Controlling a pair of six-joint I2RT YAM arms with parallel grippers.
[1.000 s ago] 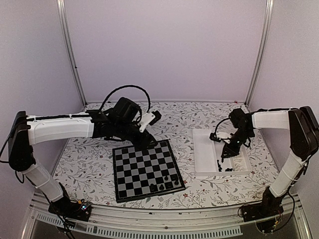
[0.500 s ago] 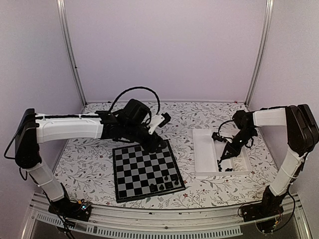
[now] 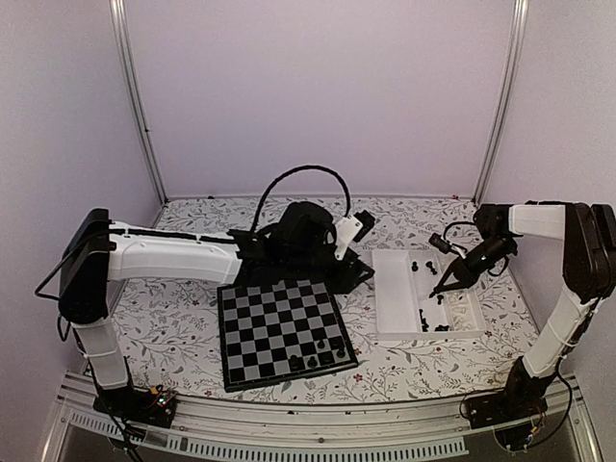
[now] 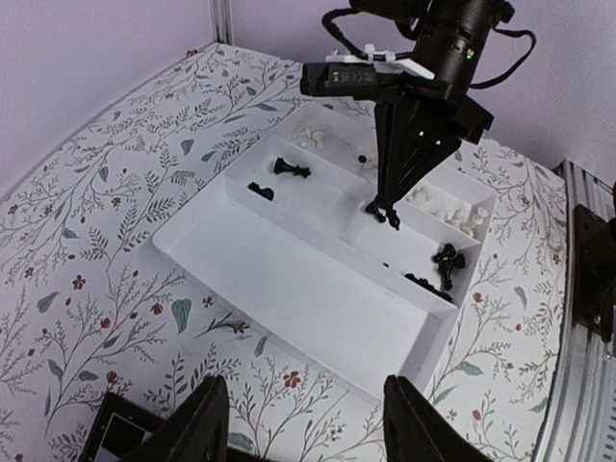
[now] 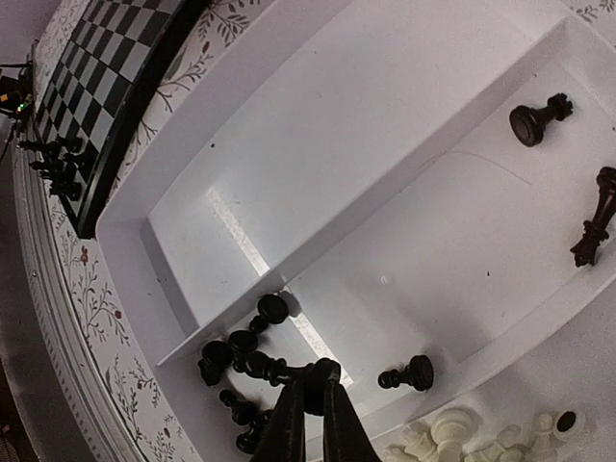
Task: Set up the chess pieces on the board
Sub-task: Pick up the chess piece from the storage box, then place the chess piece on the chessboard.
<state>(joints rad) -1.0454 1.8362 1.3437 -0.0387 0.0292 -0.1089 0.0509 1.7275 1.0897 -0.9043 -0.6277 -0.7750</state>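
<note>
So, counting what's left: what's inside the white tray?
Black pieces in the middle compartment, cream pieces in the outer strip, the large compartment bare. The right pincer, shut on one, hides what lies under it.

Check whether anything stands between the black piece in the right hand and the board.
Yes. The left hand hangs open between the tray and the board's far right corner, close to the straight path of the black piece pinched in the right hand. The tray's walls lie between too.
</note>
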